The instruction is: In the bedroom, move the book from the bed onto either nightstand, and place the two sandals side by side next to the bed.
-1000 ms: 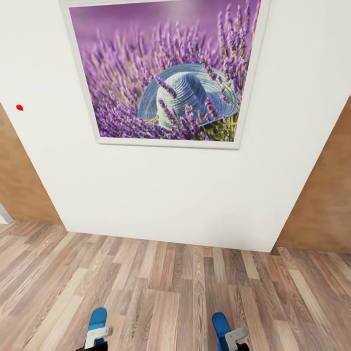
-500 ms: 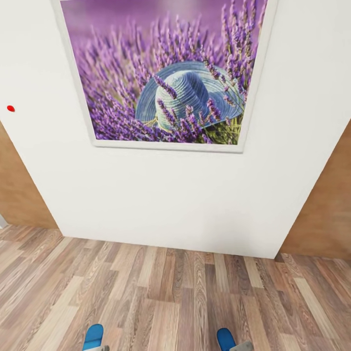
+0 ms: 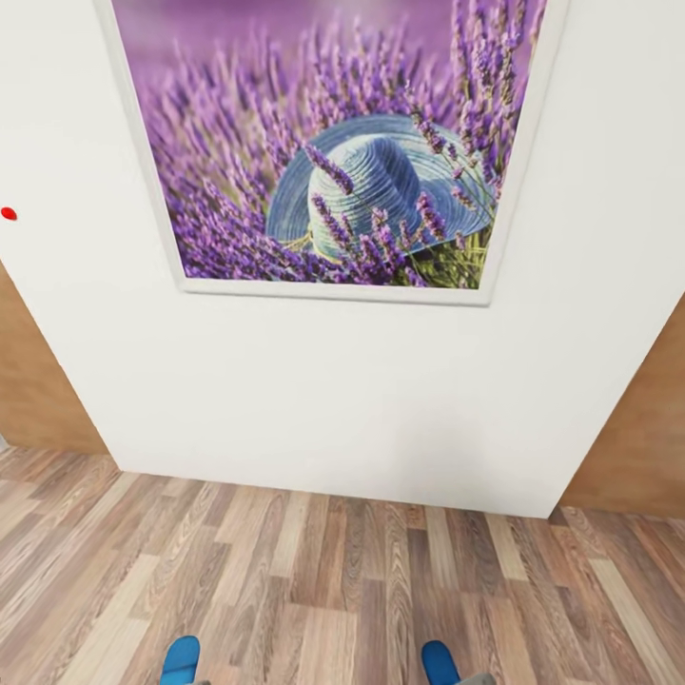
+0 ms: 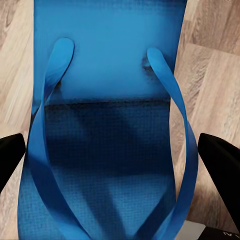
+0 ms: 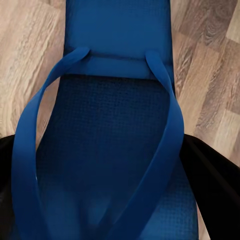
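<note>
Closest in, the left gripper (image 4: 112, 160) has a blue sandal (image 4: 107, 125) between its black fingers (image 4: 219, 162), one on each side of the sole; contact looks likely, though the fingertips sit at the frame edges. The right gripper (image 5: 107, 190) straddles the other sandal (image 5: 112, 150) the same way, dark fingers (image 5: 212, 185) hugging its sides. Both sandals are bright blue, with textured soles and blue straps. Beneath them runs wood-plank floor (image 3: 314, 580). From the head, the two sandal tips (image 3: 181, 658) (image 3: 440, 661) poke forward. Ahead, a white wall (image 3: 333, 400) blocks the way, carrying a lavender-and-hat picture (image 3: 333, 143) and a red dot (image 3: 9, 213).
</note>
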